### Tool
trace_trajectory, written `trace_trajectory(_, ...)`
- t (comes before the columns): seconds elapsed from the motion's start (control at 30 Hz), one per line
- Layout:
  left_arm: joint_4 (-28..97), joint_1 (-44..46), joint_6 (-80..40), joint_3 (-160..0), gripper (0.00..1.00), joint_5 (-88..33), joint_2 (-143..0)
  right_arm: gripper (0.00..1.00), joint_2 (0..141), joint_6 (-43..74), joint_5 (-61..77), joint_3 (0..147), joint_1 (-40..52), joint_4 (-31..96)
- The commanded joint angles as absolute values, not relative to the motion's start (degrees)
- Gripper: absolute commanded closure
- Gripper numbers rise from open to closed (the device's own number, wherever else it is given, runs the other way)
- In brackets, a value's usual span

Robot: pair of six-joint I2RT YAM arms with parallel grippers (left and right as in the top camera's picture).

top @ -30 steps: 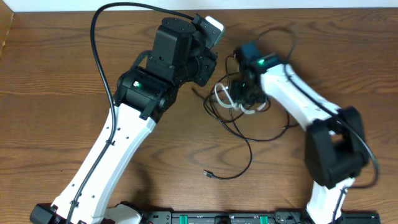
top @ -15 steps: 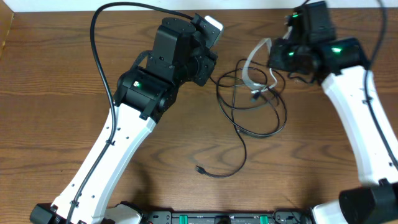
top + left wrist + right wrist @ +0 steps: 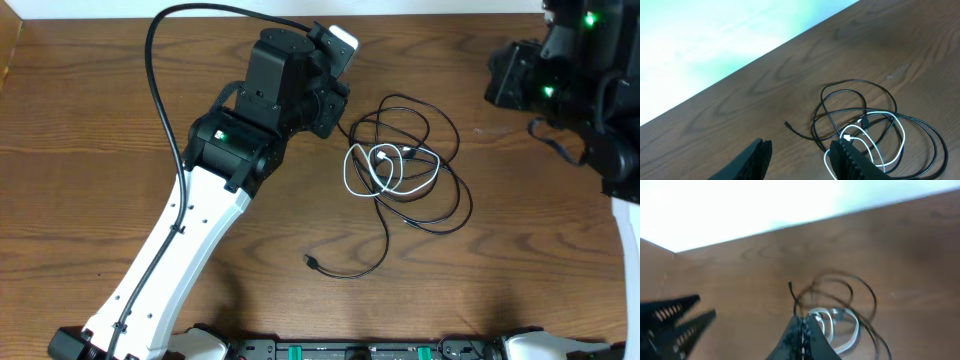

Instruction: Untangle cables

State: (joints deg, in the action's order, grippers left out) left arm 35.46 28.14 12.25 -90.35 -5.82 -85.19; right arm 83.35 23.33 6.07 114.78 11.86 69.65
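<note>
The cables lie loose on the wooden table [image 3: 520, 260] between the two arms. A white cable [image 3: 383, 155] is looped inside wider black cable loops, and one black tail ends in a small plug [image 3: 311, 262]. In the left wrist view my left gripper [image 3: 801, 145] stands open just left of the pile, with its right finger [image 3: 850, 160] over the white cable [image 3: 846, 136]. Nothing is between its fingers. My right gripper [image 3: 802, 319] is shut and empty, high above the blurred white cable [image 3: 856, 327]. The right arm [image 3: 545, 80] is at the far right.
The left arm [image 3: 280, 90] reaches in from the bottom left, with its own thick black cable [image 3: 160, 90] arching over the table. The table's back edge meets a pale wall [image 3: 715, 40] just behind the pile. A black rail [image 3: 350, 350] runs along the front edge.
The right arm lifted the white cable up and to the right. The cables dropped back and spread wider on the table. The left arm stayed put.
</note>
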Motion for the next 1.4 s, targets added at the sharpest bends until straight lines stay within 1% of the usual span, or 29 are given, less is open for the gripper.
trace_trajectory(0.0,35.3,27.9,12.8,-90.5,0.56,-5.3,-85.7,0.99,85.3,21.9,3.3,114.8,11.7,71.9)
trace_trajectory(0.03,35.3,27.9,12.8,-90.5,0.56,-5.3,-85.7,0.96,85.6,21.5,3.4,114.6,11.7,72.3)
trace_trajectory(0.07,35.3,27.9,12.8,-90.5,0.56,-5.3,-85.7,0.89,86.1,21.5,3.4,114.6,11.7,72.9)
trace_trajectory(0.1,35.3,27.9,12.8,-90.5,0.56,-5.3,-85.7,0.78,86.5,21.5,3.4,114.6,11.7,73.5)
trace_trajectory(0.13,35.3,27.9,12.8,-90.5,0.56,-5.3,-85.7,0.73,87.0,21.2,3.4,114.6,11.7,74.0)
trace_trajectory(0.17,35.3,27.9,12.8,-90.5,0.56,-5.3,-85.7,0.66,87.4,21.1,3.4,114.6,11.7,74.4)
trace_trajectory(0.2,35.2,27.9,12.8,-90.5,0.55,-5.3,-85.7,0.5,88.6,20.3,3.4,114.6,11.7,75.6)
trace_trajectory(0.27,35.2,27.9,12.8,-90.5,0.53,-5.3,-85.7,0.45,90.1,18.5,3.4,114.6,11.8,77.1)
trace_trajectory(0.4,35.2,27.9,12.8,-90.5,0.51,-5.3,-85.7,0.43,94.0,14.5,3.6,114.6,12.6,80.2)
trace_trajectory(0.57,35.4,27.9,12.9,-90.5,0.5,-5.3,-85.7,0.42,99.2,11.2,3.8,114.6,14.8,81.0)
trace_trajectory(0.7,35.5,27.9,13.2,-90.5,0.5,-3.9,-85.7,0.33,103.6,10.4,3.8,114.6,16.7,81.6)
trace_trajectory(0.77,35.3,27.9,13.2,-90.5,0.49,-2.7,-85.7,0.32,106.0,9.9,3.8,114.6,17.6,82.3)
trace_trajectory(0.8,35.2,27.9,13.2,-90.5,0.49,-2.0,-85.7,0.3,107.2,10.0,3.8,114.6,18.1,82.8)
trace_trajectory(0.83,35.2,27.9,13.3,-90.5,0.46,-1.7,-85.7,0.3,108.5,10.0,3.8,114.6,18.7,83.2)
trace_trajectory(1.07,35.2,27.9,13.2,-90.5,0.44,-1.6,-85.7,0.31,115.8,10.2,3.8,114.6,22.8,83.5)
trace_trajectory(1.27,35.2,27.9,13.2,-90.5,0.44,-1.6,-85.7,0.27,119.4,8.0,3.8,114.6,26.8,83.8)
trace_trajectory(1.37,35.2,27.9,13.2,-90.5,0.44,-1.6,-85.7,0.27,121.2,7.7,3.8,114.6,28.3,84.1)
